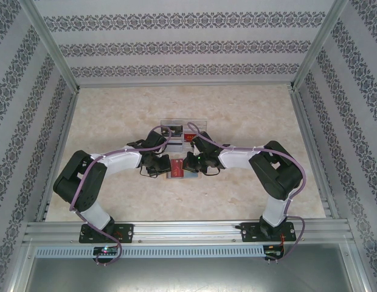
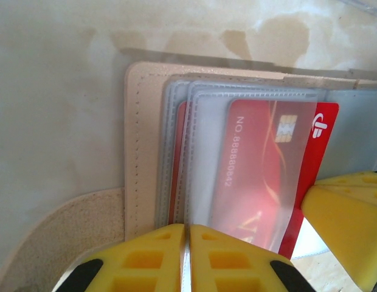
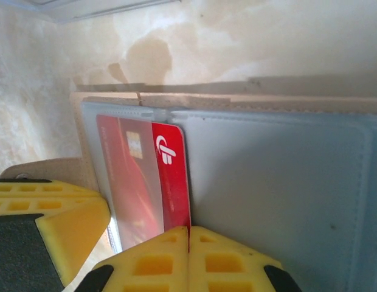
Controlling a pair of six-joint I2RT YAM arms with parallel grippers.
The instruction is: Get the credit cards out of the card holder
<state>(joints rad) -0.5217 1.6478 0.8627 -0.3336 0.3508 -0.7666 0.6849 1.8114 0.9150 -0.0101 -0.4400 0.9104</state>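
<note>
A tan stitched card holder (image 2: 143, 152) lies open on the pale marbled surface (image 2: 55, 91), between the two arms. Its translucent plastic sleeves (image 2: 204, 158) lie stacked. One holds a red plastic credit card (image 2: 261, 164) with a chip, and one end of the card sticks out past the sleeve's mouth. Behind the holder stands a clear plastic box (image 1: 176, 124); its contents are too small to make out, possibly more cards. Both arms reach inward with elbows out, meeting over the holder. The left claw (image 2: 187, 234) is closed, its yellow fingers pinching the edge of one sleeve. The right claw (image 3: 190, 234) is closed on the red card's exposed edge.
</note>
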